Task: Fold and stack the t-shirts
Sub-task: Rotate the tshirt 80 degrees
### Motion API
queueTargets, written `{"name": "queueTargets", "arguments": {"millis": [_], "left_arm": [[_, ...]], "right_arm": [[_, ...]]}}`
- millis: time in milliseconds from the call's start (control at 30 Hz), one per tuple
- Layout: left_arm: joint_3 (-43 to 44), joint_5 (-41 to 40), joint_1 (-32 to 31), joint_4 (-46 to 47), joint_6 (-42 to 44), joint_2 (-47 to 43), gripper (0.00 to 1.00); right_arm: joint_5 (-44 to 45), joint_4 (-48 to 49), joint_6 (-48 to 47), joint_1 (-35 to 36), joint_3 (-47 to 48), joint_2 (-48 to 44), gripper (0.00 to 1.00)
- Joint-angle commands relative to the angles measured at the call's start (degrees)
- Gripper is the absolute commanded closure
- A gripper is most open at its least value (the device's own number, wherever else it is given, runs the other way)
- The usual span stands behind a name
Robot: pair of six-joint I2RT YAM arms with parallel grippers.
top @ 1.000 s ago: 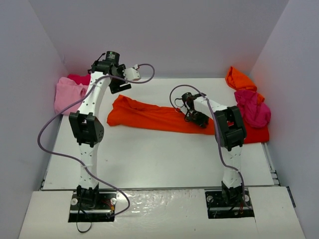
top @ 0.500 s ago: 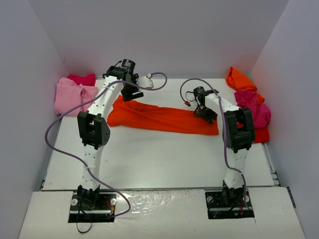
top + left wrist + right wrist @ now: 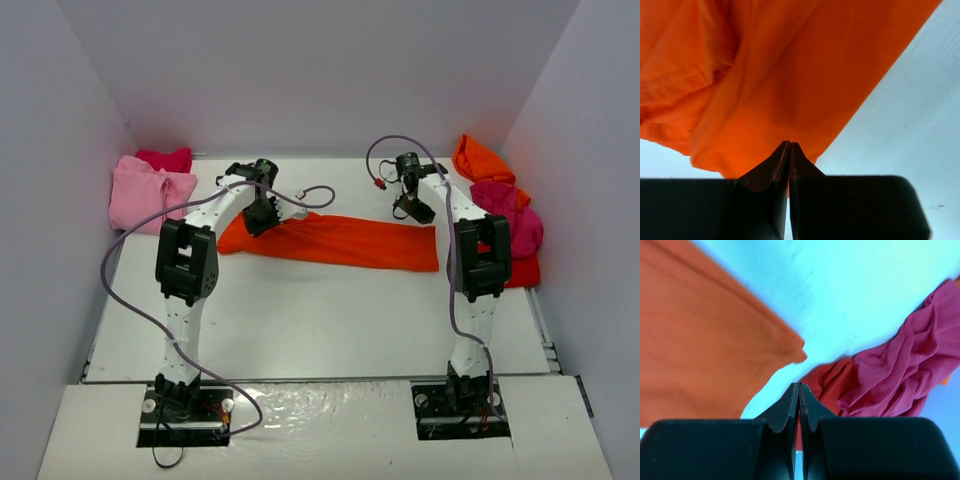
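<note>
An orange-red t-shirt (image 3: 340,242) lies as a long flat strip across the middle of the table. My left gripper (image 3: 262,217) is low over its left end. In the left wrist view its jaws (image 3: 789,145) are shut, tips at the near edge of the orange cloth (image 3: 765,75), with no cloth seen pinched. My right gripper (image 3: 417,212) hovers at the strip's far right corner. Its jaws (image 3: 799,386) are shut over bare table, between the shirt's corner (image 3: 700,340) and a red t-shirt (image 3: 827,380).
A light pink t-shirt (image 3: 140,192) with a magenta one (image 3: 165,158) behind it is heaped at the back left. At the right wall lie an orange t-shirt (image 3: 480,158), a magenta one (image 3: 508,220) and a red one (image 3: 518,270). Side walls stand close.
The left gripper came down and rightward onto the shirt's left end. The right gripper moved back to the far right corner. Both jaws closed, and the shirt's right end now lies flat.
</note>
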Motion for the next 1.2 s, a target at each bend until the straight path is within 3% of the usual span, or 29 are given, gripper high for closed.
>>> {"name": "queueTargets", "arguments": {"millis": [0, 533, 733, 1167], "left_arm": [[-2.04, -0.05, 1.33, 3.12, -1.33, -9.05, 1.00], [-8.01, 1.43, 1.38, -8.95, 2.89, -9.94, 1.00], [-11.00, 0.46, 1.47, -8.67, 3.39, -8.13, 1.00], [-3.13, 1.06, 3.26, -7.80, -0.26, 5.18, 1.00]], "right_arm": [[1.40, -0.76, -1.78, 0.13, 4.17, 2.18, 1.00], [-0.22, -0.74, -1.28, -0.17, 9.37, 11.43, 1.00], [0.70, -0.83, -1.88, -0.17, 8.53, 11.93, 1.00], [-3.52, -5.76, -4.06, -0.21, 3.68, 9.69, 1.00]]}}
